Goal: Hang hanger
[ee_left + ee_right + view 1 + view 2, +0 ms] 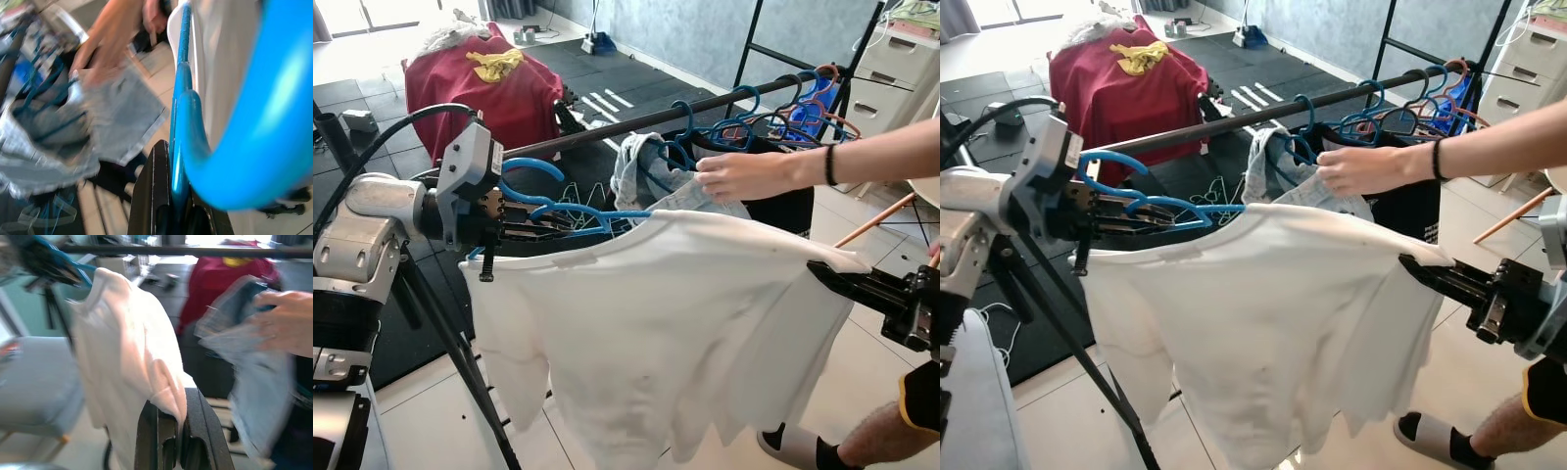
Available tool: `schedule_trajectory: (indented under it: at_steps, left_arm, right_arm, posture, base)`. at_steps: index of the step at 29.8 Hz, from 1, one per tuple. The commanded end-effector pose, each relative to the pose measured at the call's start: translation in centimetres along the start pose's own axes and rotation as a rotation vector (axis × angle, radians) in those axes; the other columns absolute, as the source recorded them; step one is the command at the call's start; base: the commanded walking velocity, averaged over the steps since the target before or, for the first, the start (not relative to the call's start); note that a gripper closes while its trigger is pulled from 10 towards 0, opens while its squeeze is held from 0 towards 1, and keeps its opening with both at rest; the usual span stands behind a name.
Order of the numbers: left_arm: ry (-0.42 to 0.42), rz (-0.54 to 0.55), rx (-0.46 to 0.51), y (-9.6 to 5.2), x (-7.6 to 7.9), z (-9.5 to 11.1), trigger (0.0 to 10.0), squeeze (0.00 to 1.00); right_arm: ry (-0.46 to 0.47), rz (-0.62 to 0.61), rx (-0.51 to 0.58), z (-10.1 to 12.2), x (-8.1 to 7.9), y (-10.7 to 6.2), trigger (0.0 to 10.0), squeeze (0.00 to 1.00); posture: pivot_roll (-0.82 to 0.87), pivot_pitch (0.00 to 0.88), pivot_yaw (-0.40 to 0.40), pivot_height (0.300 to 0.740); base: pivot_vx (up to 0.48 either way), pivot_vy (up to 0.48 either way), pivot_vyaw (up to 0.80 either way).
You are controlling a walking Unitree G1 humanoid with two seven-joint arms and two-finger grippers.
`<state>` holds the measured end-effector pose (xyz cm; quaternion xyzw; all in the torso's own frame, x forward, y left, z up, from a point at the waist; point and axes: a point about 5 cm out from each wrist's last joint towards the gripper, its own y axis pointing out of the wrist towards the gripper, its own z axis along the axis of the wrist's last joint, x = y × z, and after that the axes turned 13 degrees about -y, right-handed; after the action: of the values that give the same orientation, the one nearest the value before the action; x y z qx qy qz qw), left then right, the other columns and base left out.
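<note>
Dark floor mats and pale tiles lie under a long clothes rail crowded with blue hangers. Before it, the left gripper reaches forward from the robot's left side, its fingers clamped on a blue hanger just below the rail, hook uppermost. A white T-shirt hangs on that hanger and stretches across to the right gripper, which extends inward from the right and pinches the shirt's shoulder. Behind the shirt, a person's hand grips a denim garment on the rail.
</note>
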<state>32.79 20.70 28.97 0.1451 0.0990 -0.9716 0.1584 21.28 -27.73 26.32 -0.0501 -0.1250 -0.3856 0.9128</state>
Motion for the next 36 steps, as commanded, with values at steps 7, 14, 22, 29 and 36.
schedule_trajectory:
  at_steps: [7, 14, 22, 29, 36]
  left_arm:
    - [0.002, 0.106, -0.011, -3.1, -1.1, 0.4, 10.0, 0.0]
    - [-0.007, 0.075, 0.0, -2.8, -0.9, -0.1, 10.0, 0.0]
    - [0.007, 0.018, 0.012, -1.8, -0.6, 0.1, 10.0, 0.0]
    - [0.011, 0.016, 0.011, -1.8, -0.7, 0.2, 10.0, 0.0]
    - [0.026, -0.085, 0.059, 0.0, 0.5, 0.9, 10.0, 0.0]
  right_arm:
    - [-0.032, -0.11, -0.001, 0.0, 1.4, -0.9, 0.0, 0.0]
    - [-0.043, -0.154, 0.004, 0.0, 2.0, -0.8, 0.0, 0.0]
    - [-0.045, -0.122, 0.007, -0.1, 1.7, -0.8, 0.0, 0.0]
    - [-0.046, -0.112, 0.007, -0.1, 1.5, -0.9, 0.0, 0.0]
    - [-0.027, -0.03, 0.019, -0.3, 0.4, 0.1, 9.8, 1.0]
  posture:
    - [-0.12, 0.092, -0.003, 0.74]
    - [-0.12, 0.096, -0.003, 0.74]
    - [-0.12, 0.097, -0.001, 0.74]
    - [-0.12, 0.097, -0.001, 0.74]
    - [-0.12, 0.099, -0.002, 0.74]
  base:
    - [0.0, 0.0, 0.0]
    - [0.0, 0.0, 0.0]
    - [0.0, 0.0, 0.0]
    - [0.0, 0.0, 0.0]
    - [0.0, 0.0, 0.0]
